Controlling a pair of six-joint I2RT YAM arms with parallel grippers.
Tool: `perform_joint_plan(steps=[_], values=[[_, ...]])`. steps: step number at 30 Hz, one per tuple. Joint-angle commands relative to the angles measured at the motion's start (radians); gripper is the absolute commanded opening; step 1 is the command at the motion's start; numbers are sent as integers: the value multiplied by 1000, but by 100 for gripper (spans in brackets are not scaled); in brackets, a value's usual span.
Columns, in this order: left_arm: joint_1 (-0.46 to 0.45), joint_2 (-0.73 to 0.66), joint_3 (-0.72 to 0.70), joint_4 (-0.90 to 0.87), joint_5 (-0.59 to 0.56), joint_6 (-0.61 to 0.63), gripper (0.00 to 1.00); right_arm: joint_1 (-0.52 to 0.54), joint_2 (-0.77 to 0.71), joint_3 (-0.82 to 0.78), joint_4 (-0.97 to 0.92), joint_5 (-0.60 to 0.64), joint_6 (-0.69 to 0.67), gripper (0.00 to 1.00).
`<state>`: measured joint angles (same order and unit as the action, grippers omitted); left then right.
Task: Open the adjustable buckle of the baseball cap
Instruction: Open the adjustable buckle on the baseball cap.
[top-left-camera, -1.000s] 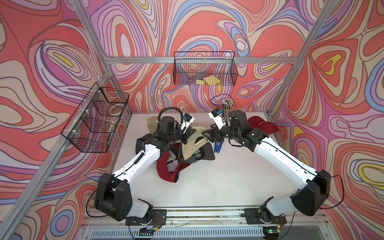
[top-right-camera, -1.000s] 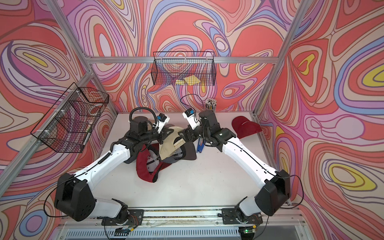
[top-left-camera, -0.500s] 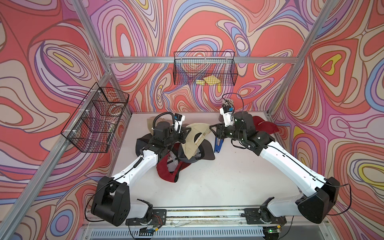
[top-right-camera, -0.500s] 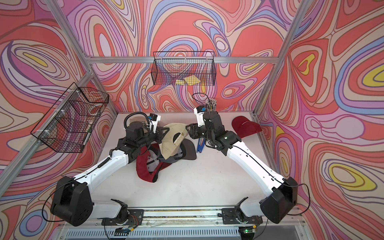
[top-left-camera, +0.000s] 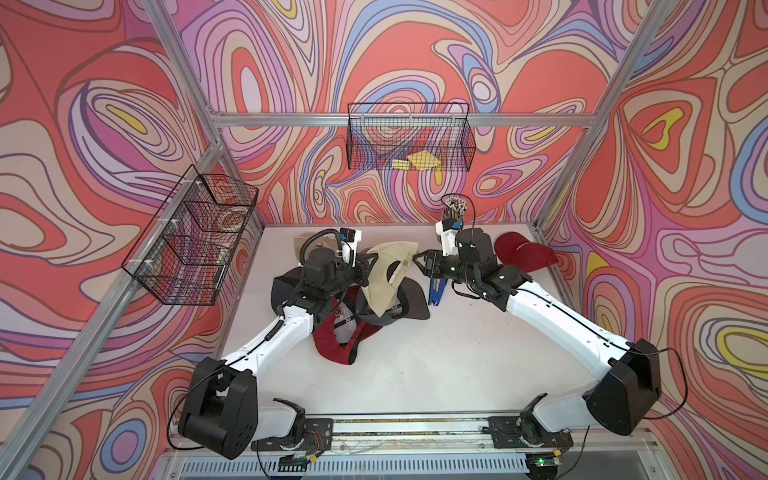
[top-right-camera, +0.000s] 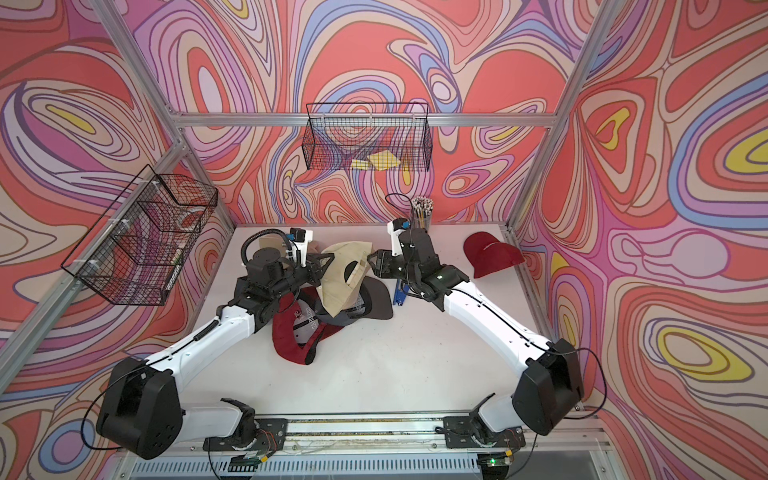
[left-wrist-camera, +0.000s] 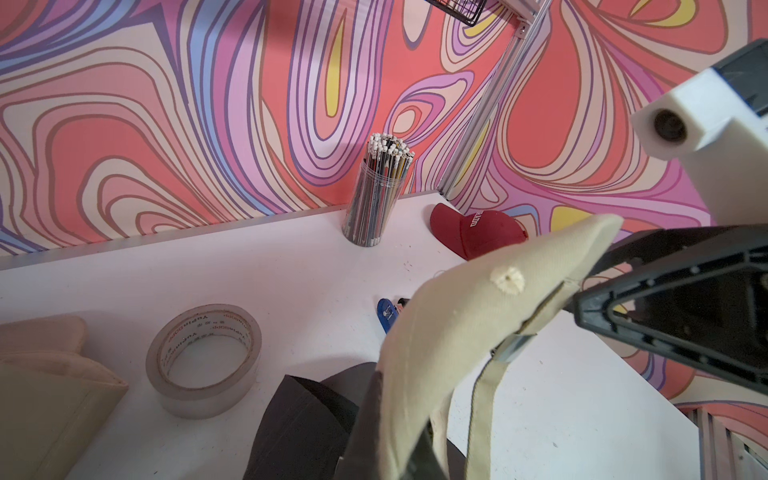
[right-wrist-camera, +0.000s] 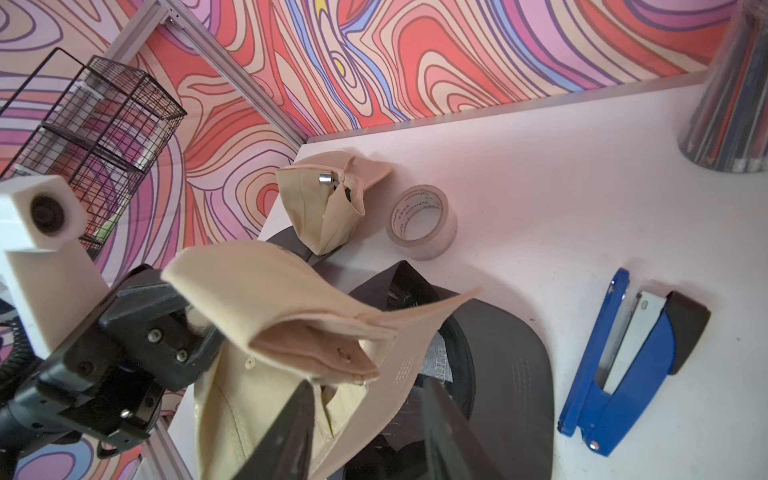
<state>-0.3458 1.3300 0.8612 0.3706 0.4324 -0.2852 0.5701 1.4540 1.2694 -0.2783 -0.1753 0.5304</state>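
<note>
- The left gripper (top-left-camera: 370, 266) is clenched on one edge of the beige cap (top-left-camera: 384, 276). It holds the cap up above a pile of caps at the back middle of the table (top-left-camera: 415, 365).
- In the left wrist view the cap's metal buckle (left-wrist-camera: 513, 348) sits on the back edge of the cap, and the strap (left-wrist-camera: 482, 399) dangles from it. Whether the buckle is undone I cannot tell.
- The right gripper (top-left-camera: 419, 264) faces the left one from the cap's other side. One of its black fingers (left-wrist-camera: 648, 332) is just beside the buckle.
- In the right wrist view the right gripper is released: its jaws stand apart, and the cap's back edge lies at their tips. Whether a tip touches the cloth I cannot tell.
- Under the beige cap lie a dark cap (top-left-camera: 409, 297) and a dark red cap (top-left-camera: 332, 345), overlapping each other.
- A blue stapler (top-left-camera: 436, 291) lies on the table beside the dark cap, below the right gripper.
- A red cap (top-left-camera: 521, 253) rests near the back right corner, apart from the pile.
- A roll of tape (left-wrist-camera: 203, 361), a folded beige cap (right-wrist-camera: 324, 203) and a cup of pencils (left-wrist-camera: 376, 195) stand near the back wall.
</note>
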Motion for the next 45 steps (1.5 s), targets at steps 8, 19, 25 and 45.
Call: perform_joint_plan(steps=[8, 19, 25, 45], values=[[6, -23, -8, 74, 0, -29, 0, 21, 42, -30, 124, 24, 74, 52], [6, -32, -23, 100, 7, -36, 0, 27, 66, -63, 173, 239, 136, 51], [6, -37, -25, 91, -8, -27, 0, 26, 51, -90, 185, 264, 149, 35], [23, -10, -16, 79, -8, -47, 0, 29, -113, -190, 136, 101, -65, 28]])
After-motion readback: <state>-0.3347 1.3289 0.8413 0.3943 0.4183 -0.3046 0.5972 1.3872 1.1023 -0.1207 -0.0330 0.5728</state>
